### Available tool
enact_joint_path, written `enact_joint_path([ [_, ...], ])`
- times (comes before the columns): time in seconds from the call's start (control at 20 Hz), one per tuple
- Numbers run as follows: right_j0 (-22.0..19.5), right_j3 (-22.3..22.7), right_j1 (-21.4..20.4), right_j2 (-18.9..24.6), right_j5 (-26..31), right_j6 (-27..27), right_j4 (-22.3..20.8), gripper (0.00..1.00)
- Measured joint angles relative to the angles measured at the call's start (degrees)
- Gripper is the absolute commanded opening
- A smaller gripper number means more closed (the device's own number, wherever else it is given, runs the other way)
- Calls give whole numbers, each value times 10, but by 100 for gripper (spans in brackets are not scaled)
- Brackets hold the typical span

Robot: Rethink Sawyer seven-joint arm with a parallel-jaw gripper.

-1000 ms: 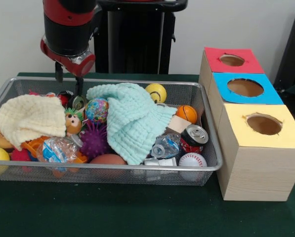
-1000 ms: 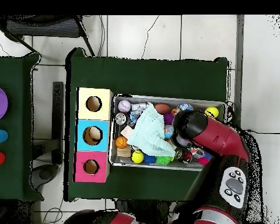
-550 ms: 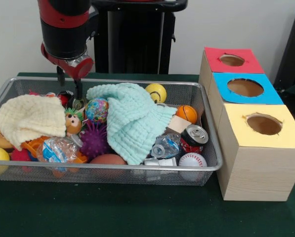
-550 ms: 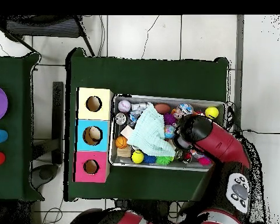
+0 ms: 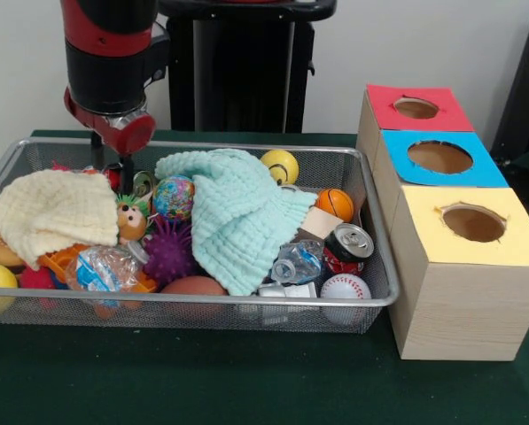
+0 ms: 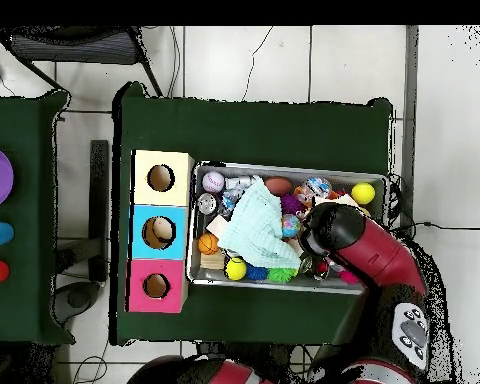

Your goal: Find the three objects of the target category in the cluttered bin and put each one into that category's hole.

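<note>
Hanging over the far-left part of the wire bin (image 5: 370, 297), gripper (image 5: 110, 158) with two dark fingers (image 5: 97, 145) pointing down and standing apart, gripping nothing. Lying just at 4 o'clock of the fingertips in the front view, a small can (image 5: 141, 183) tipped on its side, not between the jaws. Sitting further toward 3 o'clock, a multicoloured ball (image 5: 174, 196), partly tucked beside the mint cloth (image 5: 237, 221). Resting at 7 o'clock of the gripper, a cream cloth (image 5: 56, 212). Standing at 3 o'clock outside the bin, three boxes with holes: red box (image 5: 416, 108), blue box (image 5: 441, 158), yellow box (image 5: 470, 223).
</note>
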Motion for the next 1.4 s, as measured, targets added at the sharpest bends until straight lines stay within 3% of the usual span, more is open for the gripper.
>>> enact_joint_path([
  [0.95, -3, 48, 5, 36, -36, 0, 52, 100],
  [1.4, -20, 50, 35, 65, -101, 0, 70, 100],
])
